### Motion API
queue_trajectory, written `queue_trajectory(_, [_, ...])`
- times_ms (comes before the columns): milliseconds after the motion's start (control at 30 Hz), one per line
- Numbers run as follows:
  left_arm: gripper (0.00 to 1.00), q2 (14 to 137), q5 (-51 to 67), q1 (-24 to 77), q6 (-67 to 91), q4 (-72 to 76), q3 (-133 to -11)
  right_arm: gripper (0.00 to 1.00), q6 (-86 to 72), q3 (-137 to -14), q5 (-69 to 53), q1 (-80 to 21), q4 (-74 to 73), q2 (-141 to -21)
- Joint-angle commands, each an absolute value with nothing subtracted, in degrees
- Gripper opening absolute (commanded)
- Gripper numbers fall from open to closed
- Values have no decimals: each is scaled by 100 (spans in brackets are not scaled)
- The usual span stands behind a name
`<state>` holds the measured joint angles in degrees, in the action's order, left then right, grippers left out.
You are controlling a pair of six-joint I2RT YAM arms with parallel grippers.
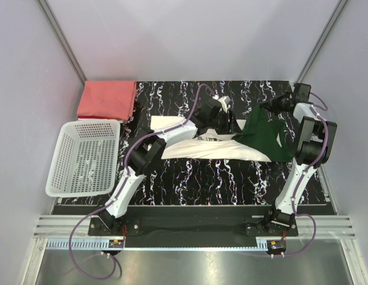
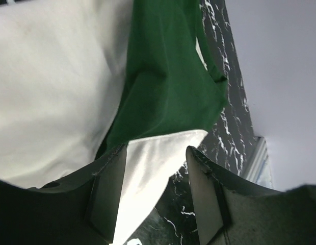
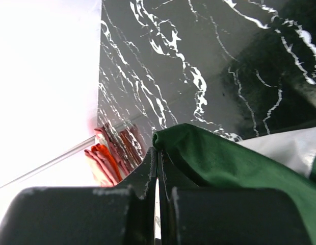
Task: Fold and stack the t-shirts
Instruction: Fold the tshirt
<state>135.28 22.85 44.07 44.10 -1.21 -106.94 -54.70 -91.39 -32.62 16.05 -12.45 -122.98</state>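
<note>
My right gripper (image 3: 158,153) pinches the green edge of the limp, light t-shirt (image 1: 196,151); my left gripper (image 2: 155,151), open, should take a corner.

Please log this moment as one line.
left end effector: open above cream-and-green t-shirt | right end effector: shut on its green part | salmon-red t-shirt: folded, far left

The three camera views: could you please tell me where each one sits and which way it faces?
Top external: above and behind the bases, looking down on the table; the left arm and right arm show whole.
Left wrist: on that wrist, looking down past the open left gripper onto the cream-and-green t-shirt.
Right wrist: on its wrist, looking low across the table past the shut right gripper, which pinches that shirt's green part, toward the salmon t-shirt.
Shared: all three show the cream-and-green t-shirt.
</note>
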Motion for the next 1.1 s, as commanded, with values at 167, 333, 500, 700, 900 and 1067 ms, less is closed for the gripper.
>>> queue_trajectory(167, [55, 13343, 1759, 4430, 4411, -729, -11364, 0, -5442, -9194, -3192, 1512, -958, -12243])
queue_trajectory(333, [55, 13578, 1985, 4421, 4552, -808, -11714, 0, -4800, -9088, -2874, 1512, -1186, -12190])
queue_trajectory(500, [54, 13694, 2548, 4482, 4754, -791, -11857, 0, -4351, -9202, -2610, 1512, -1441, -12252])
queue_trajectory(700, [56, 13334, 2084, 4649, 6115, 121, -10859, 1, -4272, -9009, -2769, 1512, -1468, -12112])
queue_trajectory(900, [50, 13289, 1723, 4816, 8019, 1185, -10301, 1, -4026, -8649, -2637, 1512, -1468, -11830])
queue_trajectory(1067, [50, 13500, 1329, 4913, 8324, 786, -10642, 1, -3903, -8368, -2698, 1512, -1240, -11751])
